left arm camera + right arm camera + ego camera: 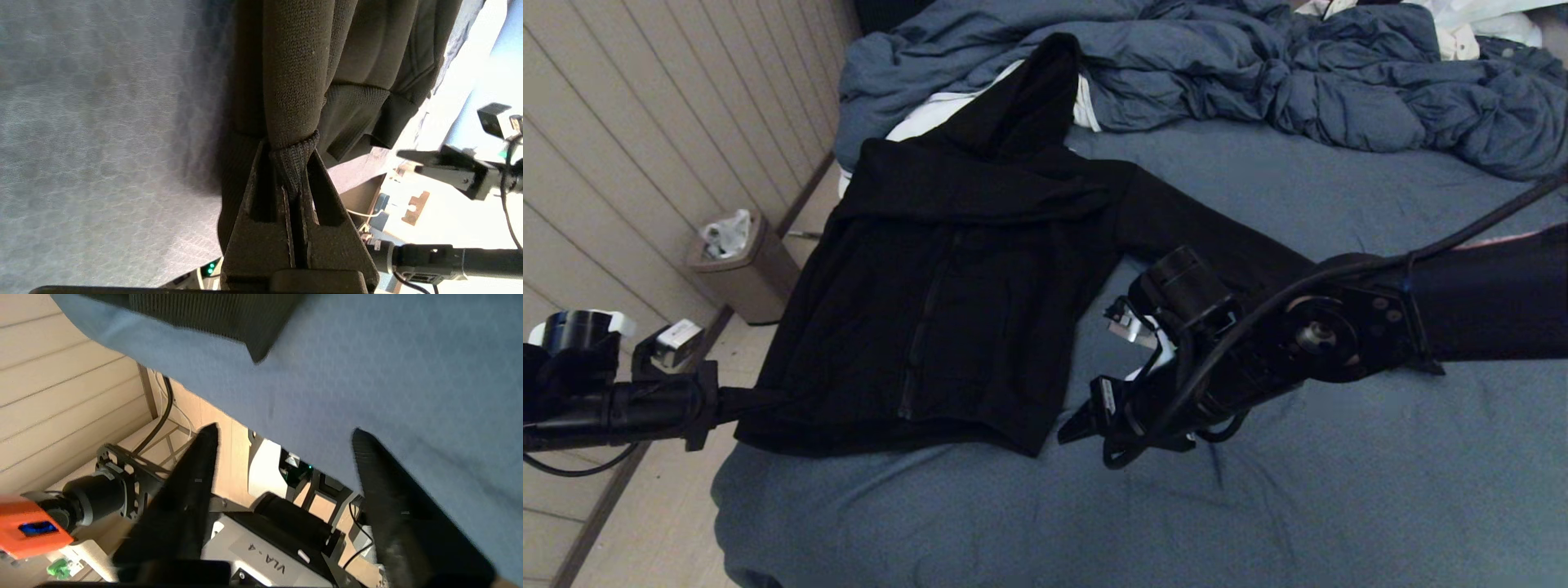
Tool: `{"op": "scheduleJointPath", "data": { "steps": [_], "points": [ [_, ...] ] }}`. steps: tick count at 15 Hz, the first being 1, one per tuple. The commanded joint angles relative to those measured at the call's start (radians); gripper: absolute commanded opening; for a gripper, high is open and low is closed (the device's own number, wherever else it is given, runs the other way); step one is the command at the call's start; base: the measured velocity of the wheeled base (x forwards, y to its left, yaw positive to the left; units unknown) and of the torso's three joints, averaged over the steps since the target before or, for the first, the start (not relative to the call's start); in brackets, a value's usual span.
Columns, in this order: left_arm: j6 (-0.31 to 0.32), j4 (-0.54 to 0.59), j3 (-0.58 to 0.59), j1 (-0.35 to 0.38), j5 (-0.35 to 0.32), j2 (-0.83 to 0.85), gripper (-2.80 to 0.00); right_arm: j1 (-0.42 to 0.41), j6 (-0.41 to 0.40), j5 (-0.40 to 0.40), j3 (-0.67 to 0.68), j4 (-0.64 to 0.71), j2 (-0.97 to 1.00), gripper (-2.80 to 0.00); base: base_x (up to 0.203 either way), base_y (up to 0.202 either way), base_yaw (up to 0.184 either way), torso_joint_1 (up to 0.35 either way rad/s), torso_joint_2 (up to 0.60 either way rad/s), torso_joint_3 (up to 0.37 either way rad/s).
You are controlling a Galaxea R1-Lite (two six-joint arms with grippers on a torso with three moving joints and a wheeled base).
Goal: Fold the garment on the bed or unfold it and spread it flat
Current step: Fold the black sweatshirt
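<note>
The black hooded garment (947, 286) lies spread on the slate-blue bed (1258, 490), hood toward the far side and one sleeve running under my right arm. At the bed's left edge my left gripper (723, 404) is shut on the garment's ribbed hem corner; in the left wrist view the ribbed cloth (292, 163) is pinched between the closed jaws of the left gripper (295, 179). My right gripper (1086, 429) hovers just right of the hem's other corner, open and empty. In the right wrist view the right gripper (284, 435) has wide-apart fingers over the sheet, with the garment (229, 318) beyond.
A crumpled blue-grey duvet (1298, 73) is piled along the far side of the bed, with white cloth (931, 114) under the hood. A trash bin (743, 269) stands on the floor by the panelled wall at left.
</note>
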Motion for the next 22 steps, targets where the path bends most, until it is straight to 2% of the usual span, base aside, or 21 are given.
{"op": "scheduleJointPath", "data": {
  "steps": [1,5,12,17,22],
  "points": [
    [-0.001,0.0,0.001,0.0,-0.006,0.003,-2.8,0.005,0.007,0.001,-0.019,-0.006,0.041,0.0,0.0,0.0,0.0,0.0,0.0,0.0],
    [-0.001,0.0,-0.001,0.0,-0.006,0.006,-2.8,0.036,0.022,-0.011,-0.069,-0.117,0.156,0.0,0.0,0.0,0.0,0.0,0.0,0.0],
    [0.005,0.0,0.001,-0.012,-0.005,0.011,-2.8,0.033,0.025,-0.021,-0.187,-0.124,0.246,0.0,0.0,0.0,0.0,0.0,0.0,0.0],
    [0.019,0.0,0.002,-0.013,-0.006,0.011,-2.8,0.034,0.028,-0.06,-0.219,-0.124,0.26,0.0,0.0,0.0,0.0,0.0,0.0,0.0],
    [0.019,0.0,0.002,-0.015,-0.006,0.012,-2.8,0.035,0.036,-0.062,-0.251,-0.141,0.268,0.0,0.0,0.0,0.0,0.0,0.0,0.0]
  ]
}}
